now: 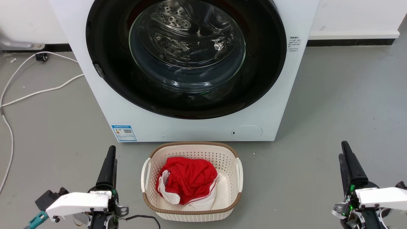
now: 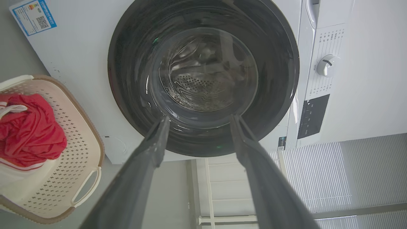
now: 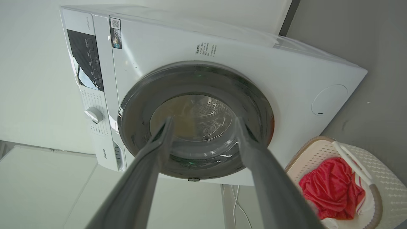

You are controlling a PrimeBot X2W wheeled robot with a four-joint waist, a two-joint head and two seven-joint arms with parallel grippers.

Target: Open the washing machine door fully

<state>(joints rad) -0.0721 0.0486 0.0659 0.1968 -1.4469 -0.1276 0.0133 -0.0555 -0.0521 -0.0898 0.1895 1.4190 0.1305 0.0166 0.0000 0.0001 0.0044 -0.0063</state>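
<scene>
So the washing machine point(image 1: 279, 105) sits at the far side of the grey floor point(image 1: 318, 111), white and boxy. The washing machine door point(image 1: 186, 57) is shut and lies flat against the front. It's the big glossy black disc with the clear glass bowl in the middle, and you can see the perforated steel drum through it. There's a small dark tab point(image 1: 98, 70) on the door's left edge. Low on the front there's a blue label sticker point(image 1: 124, 133) at the left and a small round cap point(image 1: 247, 132) at the right.

Both arms are down near the camera, well apart from the machine and touching nothing. The left tool point(image 1: 110, 156) is at the near left, fingers pointing toward the machine. In its wrist view the two fingers point(image 2: 152, 149) are spread wide with nothing between them, framing the door glass. Same deal for the right tool point(image 1: 344, 151) at the near right. Its fingers point(image 3: 159, 143) are spread and empty, with the door showing in the gap.

Between the two arms, just in front of the machine, is a cream plastic laundry basket point(image 1: 237, 178) with a brown rim. It holds a red garment point(image 1: 190, 178) with white trim. A white cable point(image 1: 41, 92) snakes over the floor to the left of the machine.
</scene>
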